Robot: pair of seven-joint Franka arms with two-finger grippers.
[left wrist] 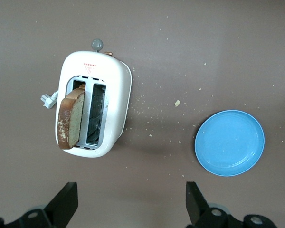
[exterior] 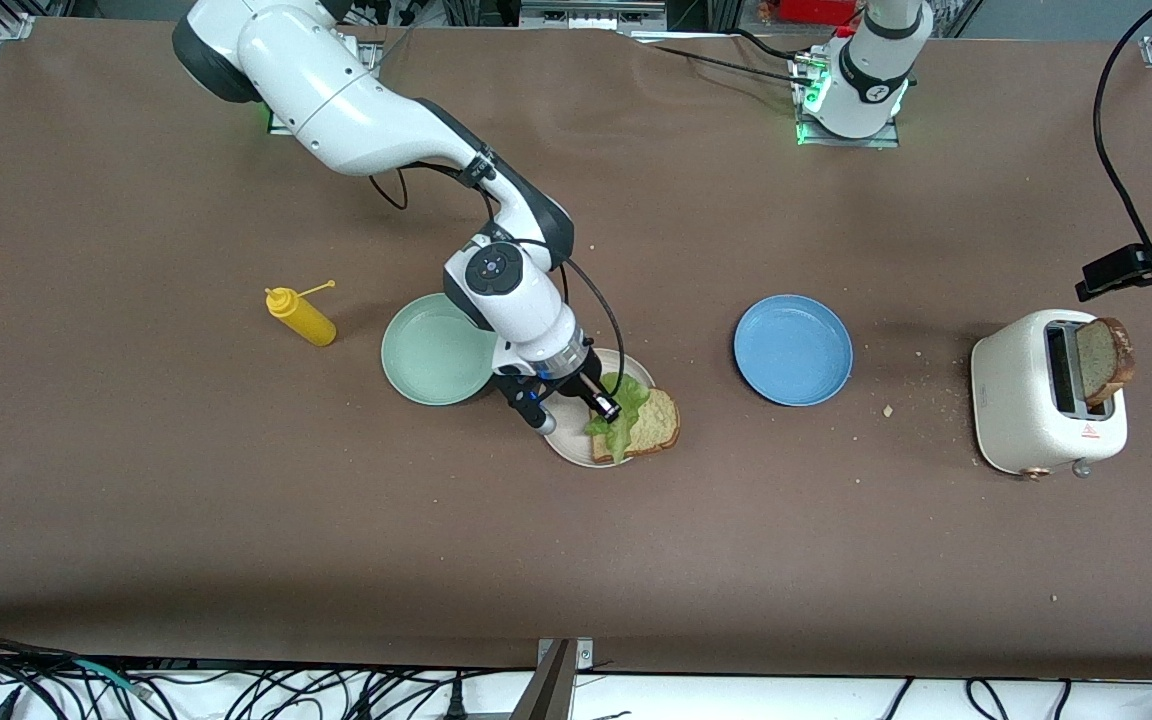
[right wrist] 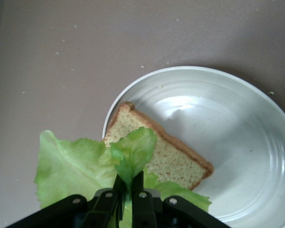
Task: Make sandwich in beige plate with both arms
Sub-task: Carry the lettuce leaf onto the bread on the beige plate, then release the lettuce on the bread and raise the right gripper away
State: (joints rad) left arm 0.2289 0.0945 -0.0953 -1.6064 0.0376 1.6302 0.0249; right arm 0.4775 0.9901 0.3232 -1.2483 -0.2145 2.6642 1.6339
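The beige plate (exterior: 566, 440) (right wrist: 237, 142) lies mid-table with one bread slice (exterior: 654, 425) (right wrist: 166, 154) on it, at the side toward the left arm's end. My right gripper (exterior: 608, 408) (right wrist: 129, 183) is over the plate, shut on a fold of the green lettuce leaf (exterior: 621, 410) (right wrist: 71, 166). The leaf drapes over the slice's edge. My left gripper (left wrist: 131, 190) hangs open and empty above bare table near the toaster (left wrist: 97, 109) (exterior: 1036, 410). A second bread slice (left wrist: 70, 118) (exterior: 1104, 358) stands up out of one toaster slot.
A blue plate (exterior: 793, 349) (left wrist: 229, 142) sits between the beige plate and the toaster. A mint-green plate (exterior: 431, 350) lies beside the beige one, toward the right arm's end. A yellow squeeze bottle (exterior: 301, 316) lies past it. Crumbs dot the table around the toaster.
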